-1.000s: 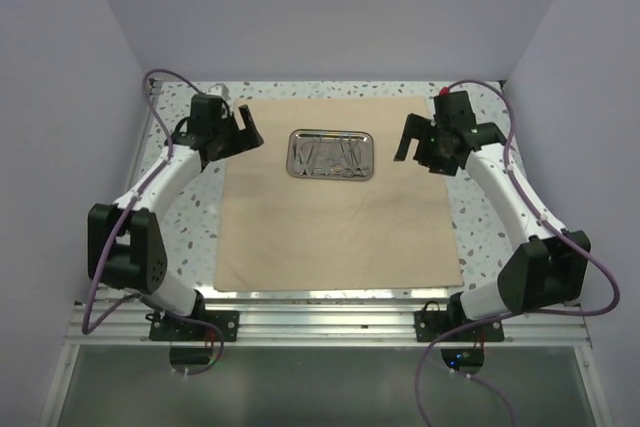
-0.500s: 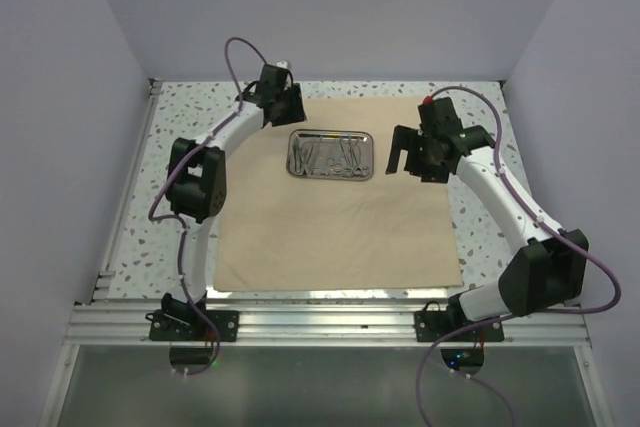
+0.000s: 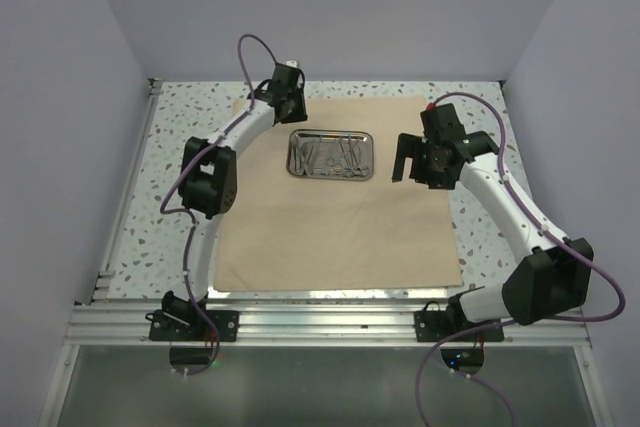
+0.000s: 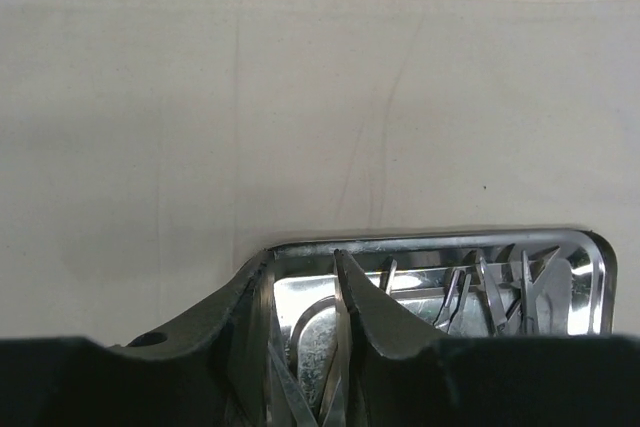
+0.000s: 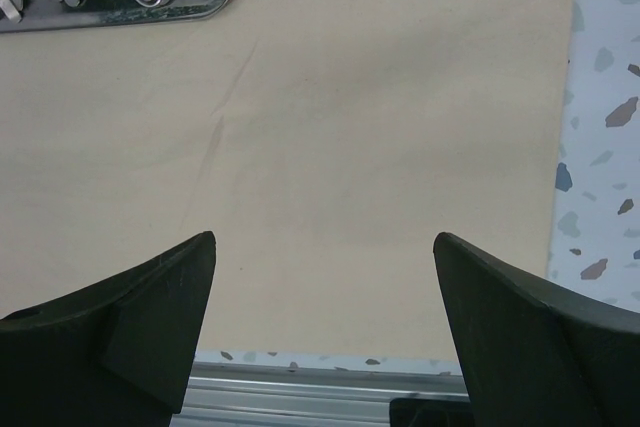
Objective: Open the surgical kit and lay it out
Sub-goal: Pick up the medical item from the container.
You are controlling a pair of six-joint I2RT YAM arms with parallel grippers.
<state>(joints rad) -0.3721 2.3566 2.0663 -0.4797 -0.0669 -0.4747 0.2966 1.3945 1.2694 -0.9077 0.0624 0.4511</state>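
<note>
While the tray [image 3: 293,154] of instruments [image 3: 331,155] sits on the spread cloth's [image 3: 330,232] far middle, the left gripper [image 4: 300,259] hovers narrow-jawed over its left end, grip unclear, and the right gripper [image 5: 324,237] hangs wide open nearby.

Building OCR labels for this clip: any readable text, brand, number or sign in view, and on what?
None readable. The steel tray, the instruments in it, the cloth wrap and the table show no lettering; any engraving on the instruments is too small to tell.
</note>
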